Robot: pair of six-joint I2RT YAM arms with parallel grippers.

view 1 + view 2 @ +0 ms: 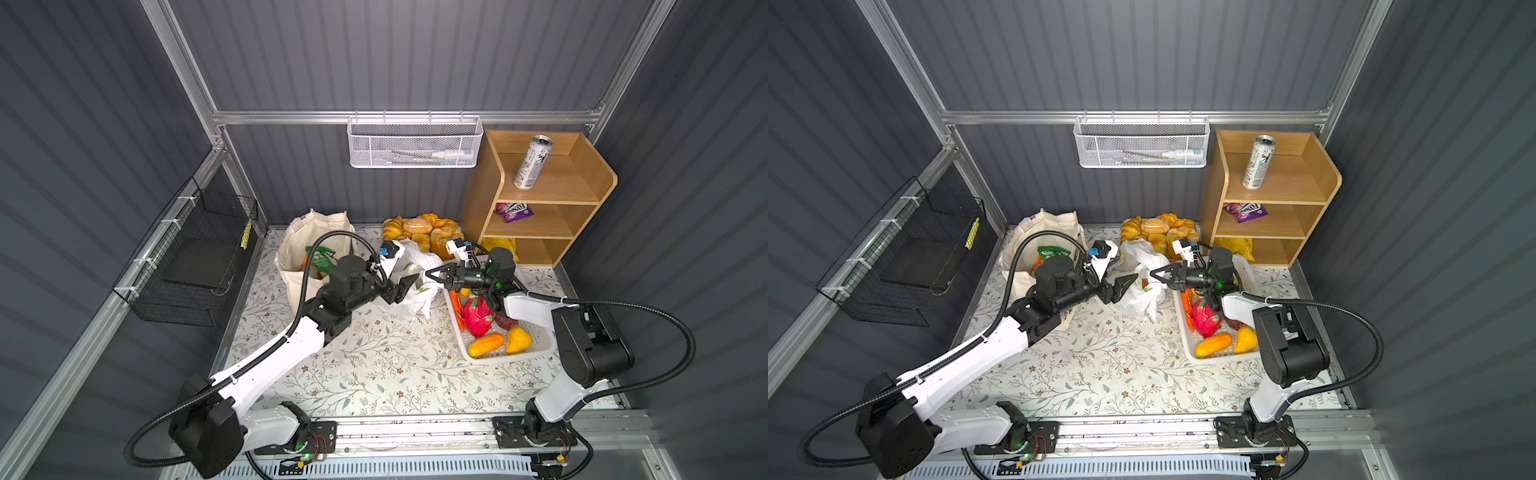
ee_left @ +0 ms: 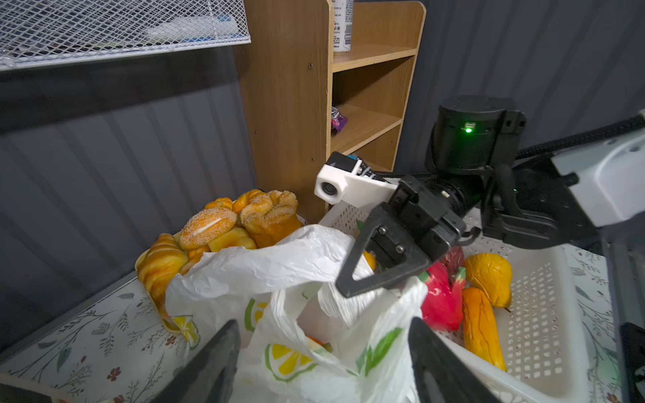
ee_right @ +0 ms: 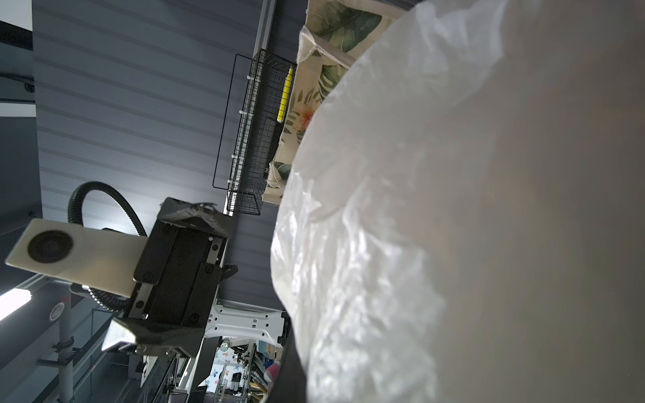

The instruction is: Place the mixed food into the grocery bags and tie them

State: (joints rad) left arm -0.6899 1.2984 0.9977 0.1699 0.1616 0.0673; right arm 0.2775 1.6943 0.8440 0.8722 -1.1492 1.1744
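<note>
Right jaws closed on a gathered fold of the lemon-print plastic bag (image 2: pixel 279 272), pinching the thin film near the bag's mouth. Left jaws open, their two fingers (image 2: pixel 213 363) standing either side of the bag's near wall without gripping it. The bag sits on the tabletop (image 1: pixel 374 374) toward the middle of its far edge, between the canvas tote (image 1: pixel 297 253) and the white basket (image 1: pixel 538 334), just in front of the bread rolls (image 1: pixel 419 230). Likely hazards: the film is held at one small point and may stretch, tear or slide free if the right arm pulls before the left jaws have a hold. The left jaws, closing where they stand, may catch the bag's body or a single layer rather than a free handle, leaving nothing to knot. The two sets of jaws work close together and could strike each other. A lifted or tilted bag could spill its contents or drag against the basket rim. Tying now may also be premature: the drink can (image 1: pixel 533 162) stands on the top shelf of the wooden shelf unit (image 1: pixel 478 195) at the far right corner, a purple packet (image 1: pixel 513 210) lies on the shelf below, and the tote, holding green packets (image 1: pixel 320 258), stands open and untied.
</note>
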